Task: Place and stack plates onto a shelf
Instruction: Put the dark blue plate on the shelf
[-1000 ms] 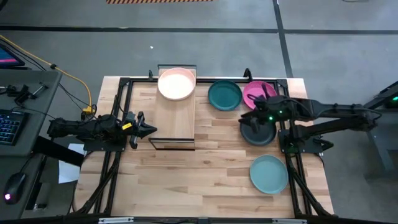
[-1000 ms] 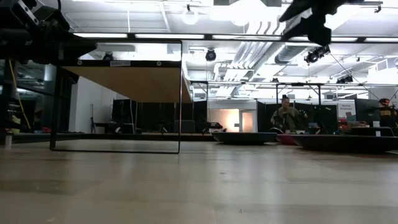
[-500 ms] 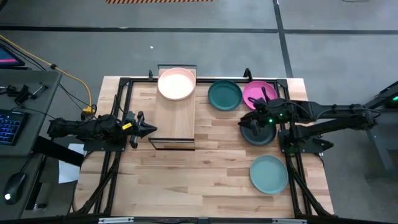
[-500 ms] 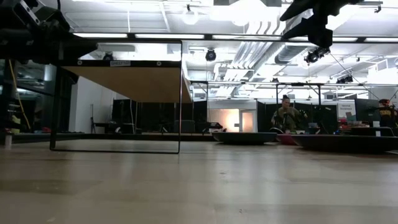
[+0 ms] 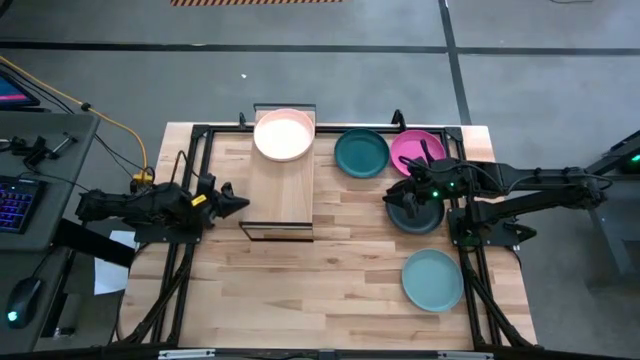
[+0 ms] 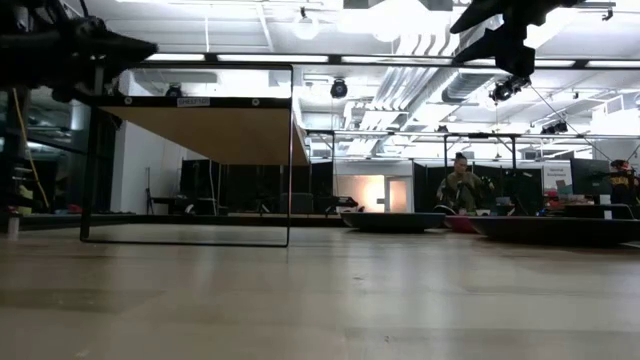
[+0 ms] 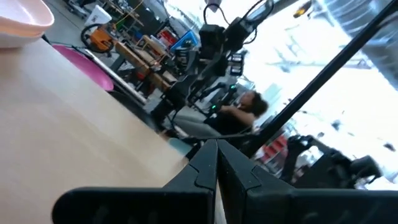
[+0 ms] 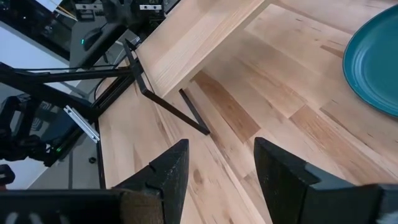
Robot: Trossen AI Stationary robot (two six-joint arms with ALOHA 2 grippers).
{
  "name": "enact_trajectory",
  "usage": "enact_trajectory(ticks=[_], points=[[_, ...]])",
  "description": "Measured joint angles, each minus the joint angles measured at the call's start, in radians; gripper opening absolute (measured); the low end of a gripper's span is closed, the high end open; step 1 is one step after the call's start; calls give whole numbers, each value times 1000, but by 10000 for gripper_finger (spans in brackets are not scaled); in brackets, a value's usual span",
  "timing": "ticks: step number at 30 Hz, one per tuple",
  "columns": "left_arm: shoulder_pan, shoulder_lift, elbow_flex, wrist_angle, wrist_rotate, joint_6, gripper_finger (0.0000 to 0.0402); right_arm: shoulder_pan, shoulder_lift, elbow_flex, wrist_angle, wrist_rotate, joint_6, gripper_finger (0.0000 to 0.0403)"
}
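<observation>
Grey concrete floor surrounds the wooden bench, and a desk with a keyboard stands off its left side. On the bench, the shelf sits toward the far-left part, its light board running from the far edge toward the middle. A pale peach plate rests on the far end of the shelf board. Along the bench's far edge, just right of the shelf, lies a dark teal plate, and beside it, toward the far-right corner, a pink plate. A black plate lies near the right edge, partly under the right arm. A light blue-green plate lies near the right edge, closer to the near side, well apart from the others.

The right pincer hovers over the black plate's far rim; in its wrist view the fingers stand apart, holding nothing. The left pincer is rising and turning at the bench's left edge, just beside the shelf's near-left corner, its fingers pressed together with nothing between them.

From bench height, a seated person shows far back in the room.
</observation>
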Motion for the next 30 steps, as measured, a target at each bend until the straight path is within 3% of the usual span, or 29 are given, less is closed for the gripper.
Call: enact_trajectory(ticks=[5, 11, 15, 23, 30], points=[[0, 0, 0, 93, -14, -19, 0, 0, 0, 0, 0, -7, 0, 162], [0, 0, 3, 304, -155, 34, 7, 0, 0, 0, 2, -8, 21, 162], [0, 23, 67, 293, -204, 122, 34, 0, 0, 0, 14, -9, 28, 162], [0, 242, 303, 154, -267, 319, 114, 0, 0, 0, 58, -9, 19, 162], [0, 483, 454, 135, -257, 385, 160, -1, 0, 0, 58, -7, 23, 162]])
